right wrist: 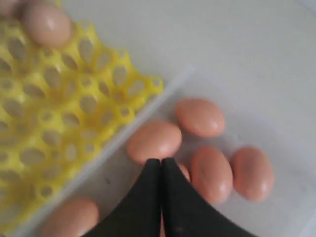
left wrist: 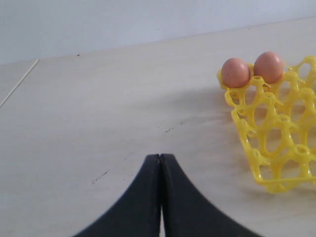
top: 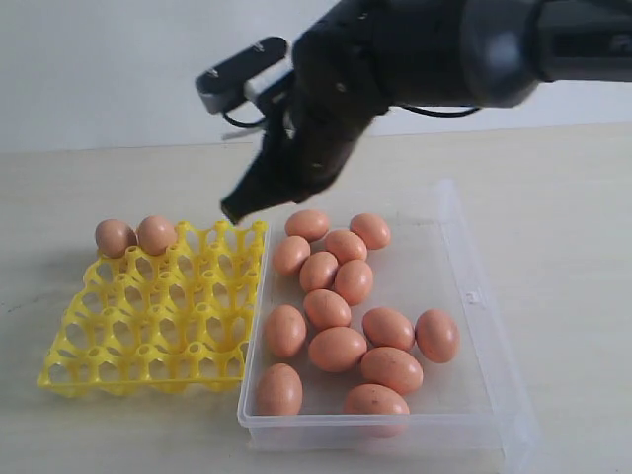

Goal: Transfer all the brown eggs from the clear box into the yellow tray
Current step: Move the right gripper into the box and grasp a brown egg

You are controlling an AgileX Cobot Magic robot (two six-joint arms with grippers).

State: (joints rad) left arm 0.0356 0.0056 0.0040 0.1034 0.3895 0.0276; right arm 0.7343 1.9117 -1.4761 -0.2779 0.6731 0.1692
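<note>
Exterior view: the yellow tray sits on the left of the pale table, with the clear box just beside its right edge. Two brown eggs sit side by side in the tray's far-left corner cups. Fourteen more lie loose in the box, bunched toward its left and middle, several touching. The right arm comes in from the upper right. The right gripper hangs tip-down above the far corner where tray and box meet, clear of the eggs, its jaws drawn to a single point with nothing between them. Left wrist view: the left gripper is over bare table, its jaws pressed flat together and empty. One corner of the tray with its two eggs lies off to the side, well apart from the fingertips. Right wrist view, somewhat blurred: the right gripper's jaws are closed against each other and hold nothing. Below them lie eggs at the end of the box beside the tray wall, one just past the tip and three more near it. One egg in a tray cup shows at the frame's corner.
</note>
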